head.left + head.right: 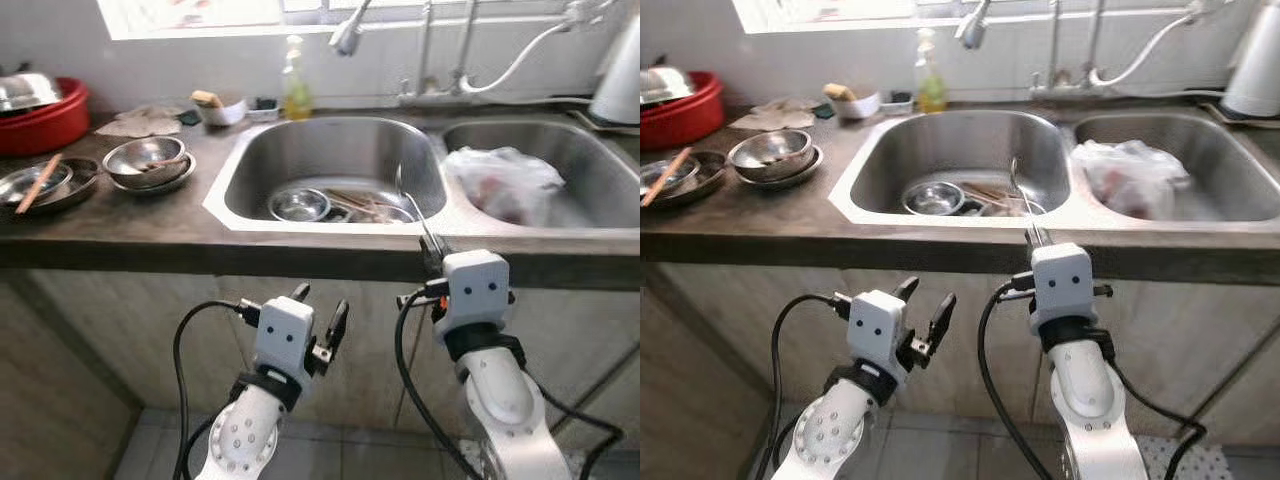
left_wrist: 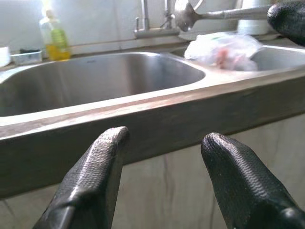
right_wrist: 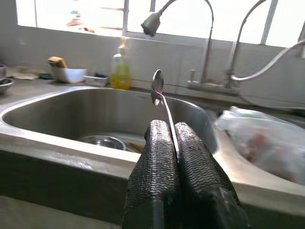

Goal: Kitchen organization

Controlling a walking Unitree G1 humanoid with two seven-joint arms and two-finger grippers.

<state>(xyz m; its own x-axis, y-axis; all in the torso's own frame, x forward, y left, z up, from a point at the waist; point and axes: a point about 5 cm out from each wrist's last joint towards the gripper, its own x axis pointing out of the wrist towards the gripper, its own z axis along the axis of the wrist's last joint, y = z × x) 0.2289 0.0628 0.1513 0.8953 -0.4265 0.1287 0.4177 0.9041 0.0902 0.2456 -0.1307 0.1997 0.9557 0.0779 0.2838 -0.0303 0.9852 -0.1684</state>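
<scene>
At the upper left of the frame a red basin (image 1: 40, 118) sits on the dark countertop (image 1: 120, 225), beside 2 stacks of steel bowls (image 1: 148, 163), one bearing a wooden stick (image 1: 38, 183). Lower centre-left, the left gripper (image 1: 318, 320) hangs below the counter edge with its 2 fingers (image 2: 97, 179) spread apart and empty. The left sink basin (image 1: 335, 170) holds a small steel bowl (image 1: 299, 204) and other utensils; a dish soap bottle (image 1: 296, 84) stands behind it. Right of centre, the right gripper (image 3: 172, 143) is clamped on a metal spoon (image 3: 158, 90) by its handle, bowl pointing up over the sink rim. The right sink basin (image 1: 590, 160) holds a plastic bag (image 1: 505, 180).
</scene>
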